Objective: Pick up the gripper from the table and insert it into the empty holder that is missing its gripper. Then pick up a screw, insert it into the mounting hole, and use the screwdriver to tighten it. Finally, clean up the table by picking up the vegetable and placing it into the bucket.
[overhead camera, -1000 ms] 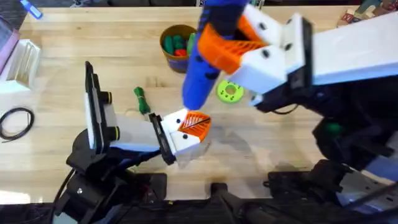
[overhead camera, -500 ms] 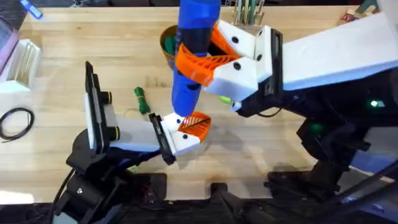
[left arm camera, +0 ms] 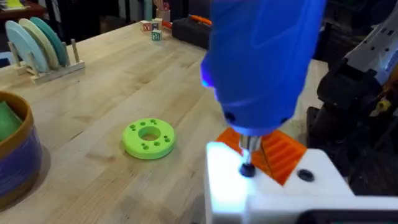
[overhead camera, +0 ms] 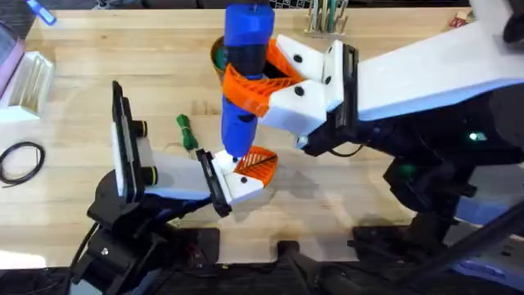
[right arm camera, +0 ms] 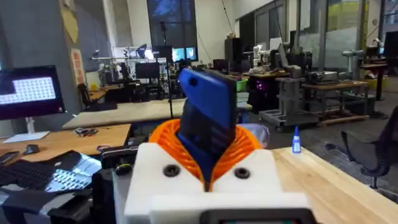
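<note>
My right gripper (overhead camera: 260,82) is shut on the blue screwdriver (overhead camera: 244,78), holding it nearly upright; in the right wrist view the screwdriver (right arm camera: 208,118) sits between the orange pads (right arm camera: 245,144). Its metal tip (left arm camera: 247,152) points down onto a small dark spot on the white holder (left arm camera: 273,186) at my left gripper (overhead camera: 244,174). The orange gripper (overhead camera: 258,164) sits in that holder, and another dark mounting hole (left arm camera: 305,175) shows beside it. The dark-green vegetable (overhead camera: 187,131) lies on the table to the left. The bucket (overhead camera: 218,56) stands behind the screwdriver, partly hidden.
A lime-green disc (left arm camera: 149,137) lies on the table near the bucket (left arm camera: 12,149). A black cable loop (overhead camera: 20,160) and a white rack (overhead camera: 29,82) are at the far left. A plate rack (left arm camera: 40,43) stands at the back.
The right arm has swung left with the screwdriver, which now stands more upright, its tip brought down onto the holder. The left arm has stayed put.
</note>
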Tool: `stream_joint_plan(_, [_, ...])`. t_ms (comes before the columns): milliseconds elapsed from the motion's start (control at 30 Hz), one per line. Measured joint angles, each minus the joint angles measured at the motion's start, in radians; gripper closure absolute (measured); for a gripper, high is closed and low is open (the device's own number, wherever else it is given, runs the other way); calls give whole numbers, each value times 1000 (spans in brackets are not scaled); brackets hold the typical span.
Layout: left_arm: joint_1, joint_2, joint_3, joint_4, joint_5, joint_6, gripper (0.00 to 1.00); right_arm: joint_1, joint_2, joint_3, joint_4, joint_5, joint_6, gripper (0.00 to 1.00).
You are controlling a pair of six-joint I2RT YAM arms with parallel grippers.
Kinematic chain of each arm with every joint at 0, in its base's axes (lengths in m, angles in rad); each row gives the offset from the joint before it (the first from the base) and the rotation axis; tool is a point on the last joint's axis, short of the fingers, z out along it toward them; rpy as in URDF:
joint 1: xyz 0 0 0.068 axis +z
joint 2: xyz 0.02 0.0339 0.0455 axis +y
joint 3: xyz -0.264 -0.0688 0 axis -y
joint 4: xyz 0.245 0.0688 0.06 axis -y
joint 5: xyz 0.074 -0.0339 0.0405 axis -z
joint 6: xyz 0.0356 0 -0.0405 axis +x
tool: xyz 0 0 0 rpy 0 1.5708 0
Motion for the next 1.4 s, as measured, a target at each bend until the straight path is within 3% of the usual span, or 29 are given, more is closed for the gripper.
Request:
stream_joint_plan(833, [0, 0, 0, 0, 0, 0, 986, 21, 22, 0, 1, 22, -1, 980])
stream_joint_plan(1100, [0, 0, 0, 0, 0, 0, 986, 21, 24, 0, 106, 21, -42, 980])
stream_joint_plan(1400, [0, 0, 0, 0, 0, 0, 986, 21, 24, 0, 86, 18, -49, 980])
